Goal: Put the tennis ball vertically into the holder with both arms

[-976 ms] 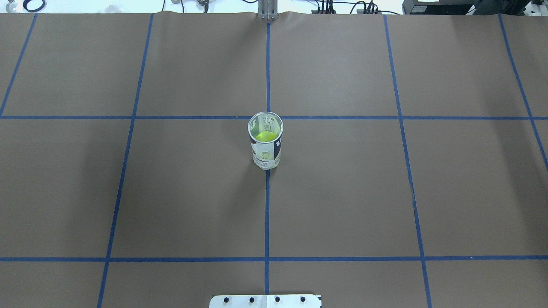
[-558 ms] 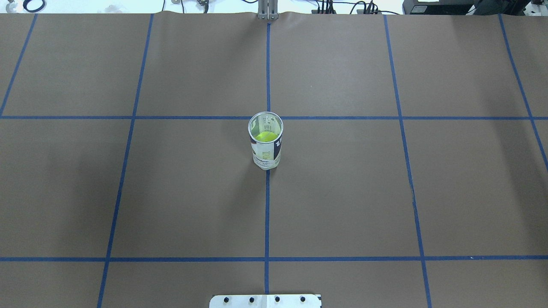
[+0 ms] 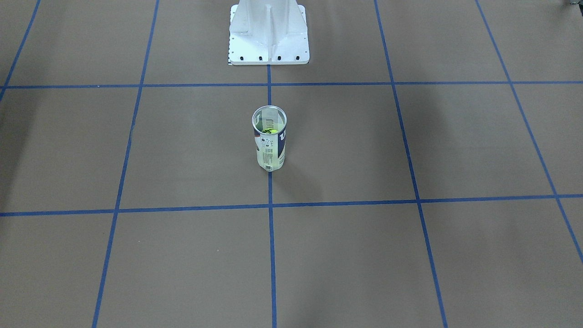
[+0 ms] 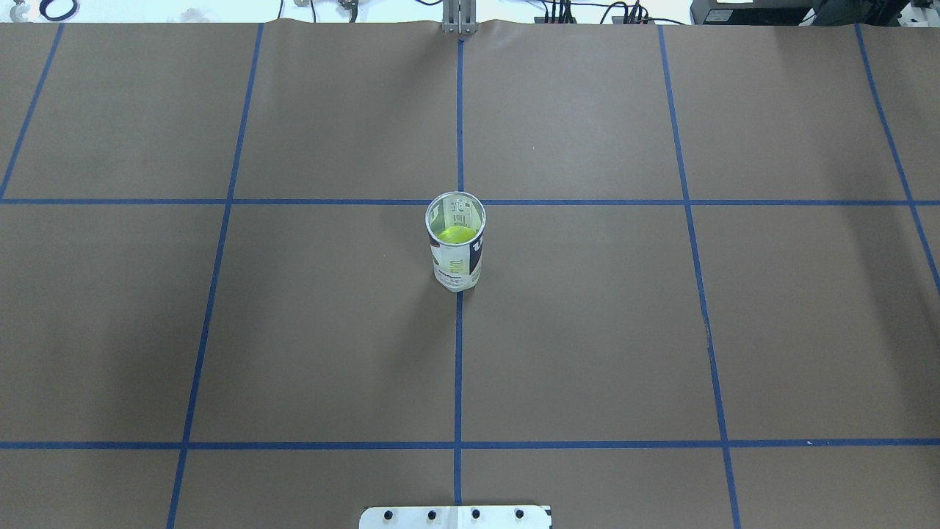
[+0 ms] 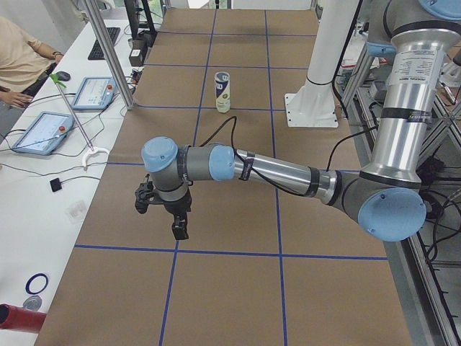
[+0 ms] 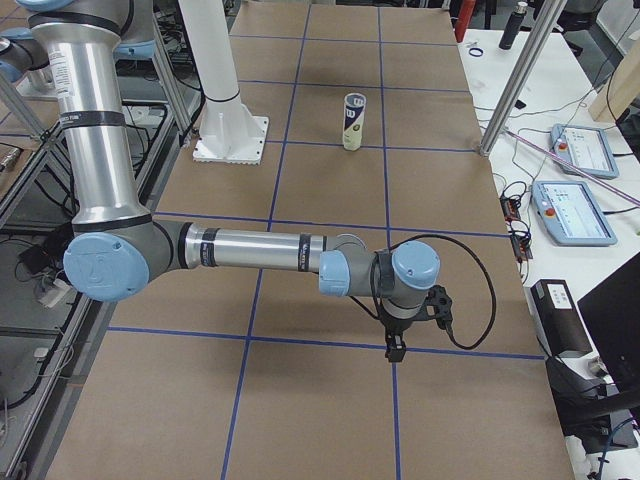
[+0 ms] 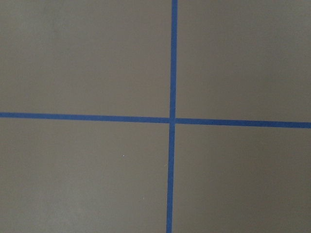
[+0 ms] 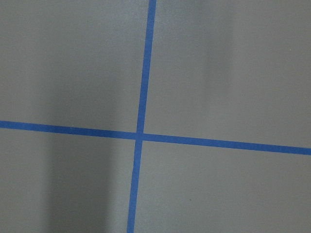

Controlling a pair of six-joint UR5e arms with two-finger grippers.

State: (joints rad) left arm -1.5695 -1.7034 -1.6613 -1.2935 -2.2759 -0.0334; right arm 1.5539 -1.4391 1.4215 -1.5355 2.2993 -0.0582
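Ball [image 4: 455, 234] sat low inside the upright can [image 4: 457, 257], mid-tabletop [image 4: 661, 330]. Left gripper [image 5: 162, 213] and right gripper [image 6: 415, 325] hung well apart from it; spread or pressed together, couldn't tell from the side views. Risk: nothing held the can, so a passing arm could tip it.

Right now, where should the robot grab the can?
Probably take the can by its round wall, about halfway up, coming in level from a side. It stands upright with nothing beside it, and its open top shows the ball inside.
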